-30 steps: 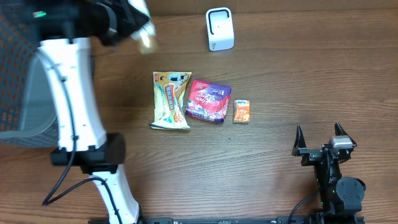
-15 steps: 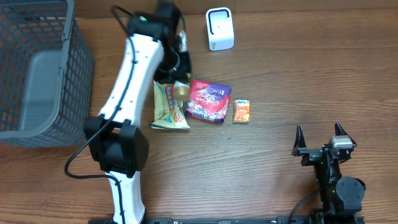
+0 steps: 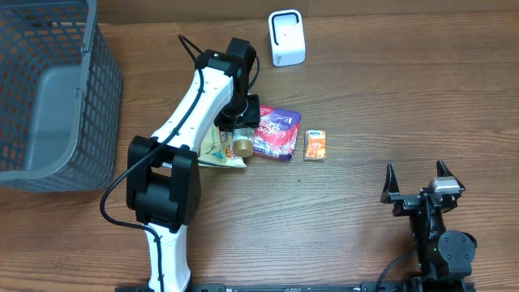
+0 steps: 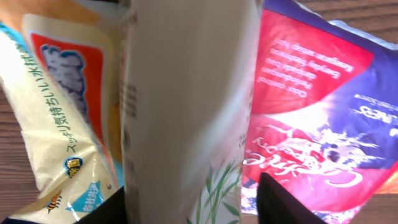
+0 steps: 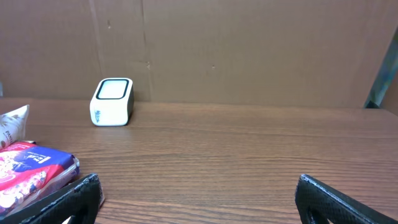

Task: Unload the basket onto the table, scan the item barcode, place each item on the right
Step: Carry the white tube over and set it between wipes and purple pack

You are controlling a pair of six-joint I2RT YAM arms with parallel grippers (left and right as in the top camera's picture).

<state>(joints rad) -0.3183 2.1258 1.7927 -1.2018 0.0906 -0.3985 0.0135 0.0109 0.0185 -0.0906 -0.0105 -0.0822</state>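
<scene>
The overhead view is bright and evenly lit from above, and the table [image 3: 389,113] carries only faint, soft shadows. In the left wrist view a pale bottle [image 4: 186,112] fills the centre, blurred and washed out, while the packet [image 4: 62,124] print at 9 o'clock reads sharp. The right wrist view is dimmer and warmer. There the right gripper [image 5: 198,182] shows its fingers [image 5: 68,199] as dark, soft-edged shapes at 7 and 5 o'clock.

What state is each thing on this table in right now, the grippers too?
Grey mesh basket: upright, nothing visible inside.
White boxy scanner: standing, untouched.
Yellow pack of cleaning wipes: lying flat, partly under the left arm.
Red and purple packet: lying flat.
Small orange box: lying flat, apart from the packet.
Cream printed container: inside the left gripper, grip unclear.
Right gripper: open, empty.
</scene>
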